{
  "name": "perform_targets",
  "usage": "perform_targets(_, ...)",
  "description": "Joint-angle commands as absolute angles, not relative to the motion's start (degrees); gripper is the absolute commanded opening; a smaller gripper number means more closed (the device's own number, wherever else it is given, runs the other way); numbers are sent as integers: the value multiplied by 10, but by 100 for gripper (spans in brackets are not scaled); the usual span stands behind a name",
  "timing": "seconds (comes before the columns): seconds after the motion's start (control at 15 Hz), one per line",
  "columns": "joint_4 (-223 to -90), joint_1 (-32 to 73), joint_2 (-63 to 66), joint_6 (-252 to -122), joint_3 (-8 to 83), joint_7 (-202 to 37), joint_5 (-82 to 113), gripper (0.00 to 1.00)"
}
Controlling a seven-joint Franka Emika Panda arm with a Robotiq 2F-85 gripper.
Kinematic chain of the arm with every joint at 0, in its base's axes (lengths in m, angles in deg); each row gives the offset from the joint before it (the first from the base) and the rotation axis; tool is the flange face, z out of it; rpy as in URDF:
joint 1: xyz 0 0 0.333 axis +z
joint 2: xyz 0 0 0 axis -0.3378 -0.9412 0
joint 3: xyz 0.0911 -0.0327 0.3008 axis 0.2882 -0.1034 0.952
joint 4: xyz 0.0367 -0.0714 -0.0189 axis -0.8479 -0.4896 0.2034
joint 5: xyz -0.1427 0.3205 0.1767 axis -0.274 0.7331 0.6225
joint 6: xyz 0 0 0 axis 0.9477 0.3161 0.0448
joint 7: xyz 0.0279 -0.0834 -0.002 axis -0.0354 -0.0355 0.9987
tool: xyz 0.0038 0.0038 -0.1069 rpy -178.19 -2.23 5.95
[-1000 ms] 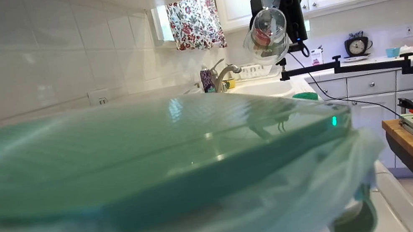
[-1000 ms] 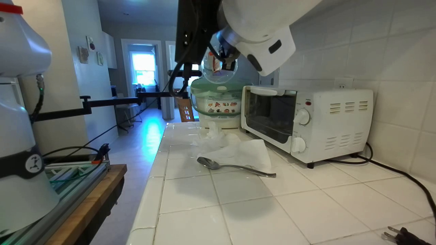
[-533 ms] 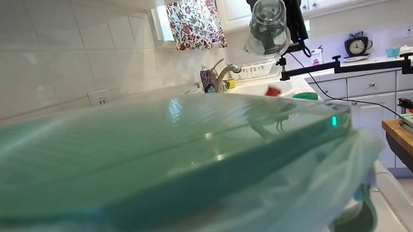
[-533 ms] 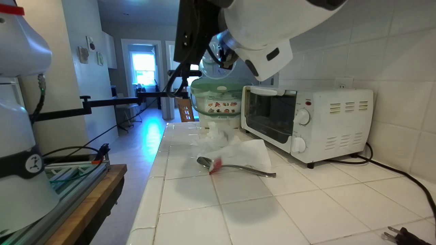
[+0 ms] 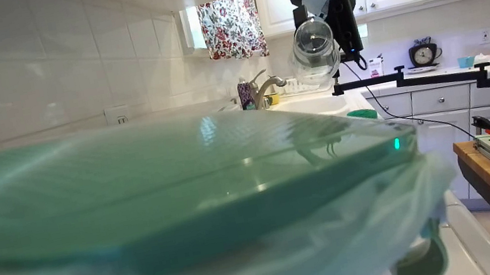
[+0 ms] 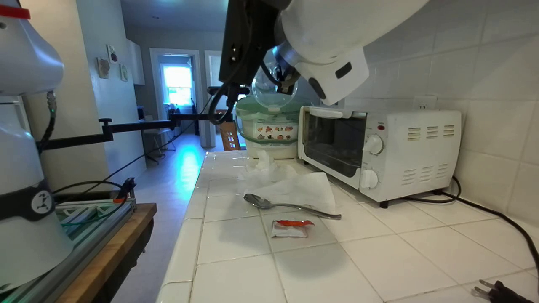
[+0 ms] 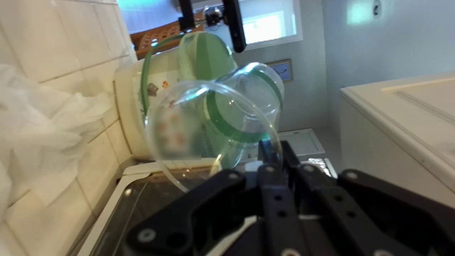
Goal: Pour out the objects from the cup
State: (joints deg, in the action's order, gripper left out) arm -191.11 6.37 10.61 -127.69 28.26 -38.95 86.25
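The clear cup point(image 5: 312, 40) hangs in the air, tilted with its mouth downward, and looks empty. It also shows partly behind the wrist in an exterior view point(image 6: 273, 94). In the wrist view my gripper point(image 7: 276, 150) is shut on the cup's wall at the rim point(image 7: 227, 87), one finger inside and one outside. A red and white packet point(image 6: 290, 228) lies flat on the white tiled counter point(image 6: 303, 261), in front of the spoon. The packet does not show in the wrist view.
A spoon point(image 6: 290, 206) and crumpled white paper point(image 6: 303, 189) lie on the counter. A toaster oven point(image 6: 404, 151) stands along the wall. A green-lidded container point(image 6: 271, 139) stands at the counter's end. A power plug point(image 6: 501, 292) lies near the front.
The packet was inside the cup, fell out past the spoon, and now lies on the counter. The cup rose a little, then came down slightly, still held.
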Motion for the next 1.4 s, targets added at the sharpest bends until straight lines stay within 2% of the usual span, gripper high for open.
perform_targets(0.0,-1913,81,136,-1369,290,-386,802,2)
perform_targets(0.8,-1985,124,247,-1723,346,-417,626,2)
perform_targets(1.33,-2034,138,289,-1849,359,-466,453,2)
